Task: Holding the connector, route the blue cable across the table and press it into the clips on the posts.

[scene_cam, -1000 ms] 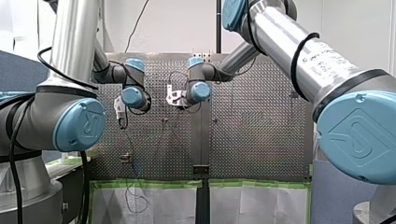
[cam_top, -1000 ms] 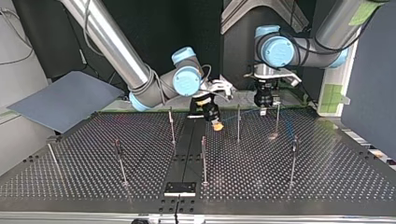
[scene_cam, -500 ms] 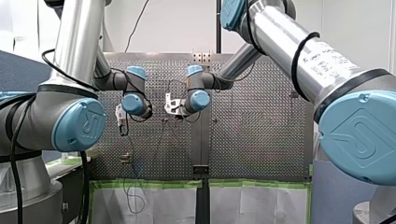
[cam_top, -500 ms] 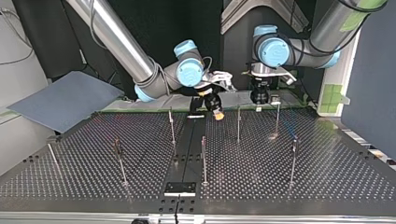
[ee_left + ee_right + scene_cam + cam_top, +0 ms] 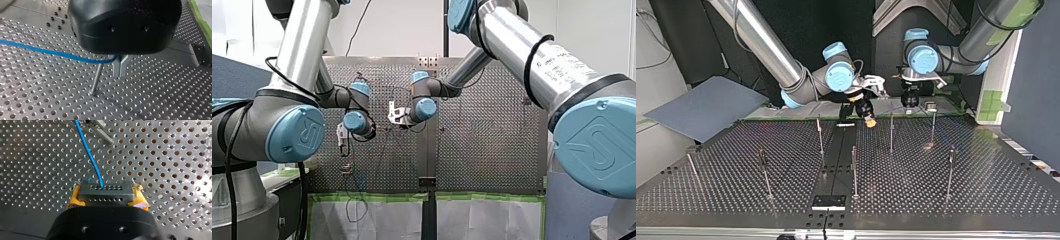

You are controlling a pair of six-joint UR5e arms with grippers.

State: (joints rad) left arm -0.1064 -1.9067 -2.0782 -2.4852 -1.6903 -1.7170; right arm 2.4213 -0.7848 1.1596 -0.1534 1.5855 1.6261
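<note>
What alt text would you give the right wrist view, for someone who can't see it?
My right gripper, with yellow pads, clamps a dark connector pierced by rows of small holes. A blue cable runs from the connector ahead over the perforated table toward a metal post.

Connector point(image 5: 105, 192): dark grey block with two rows of small holes, clamped level between my right gripper's point(image 5: 106, 196) yellow pads, just above the perforated plate. Thin blue cable point(image 5: 91, 157) left its front face and ran ahead toward a clip. Further along, it curved past an upright metal post point(image 5: 96, 78) and was pinched in my left gripper point(image 5: 120, 68).
</note>
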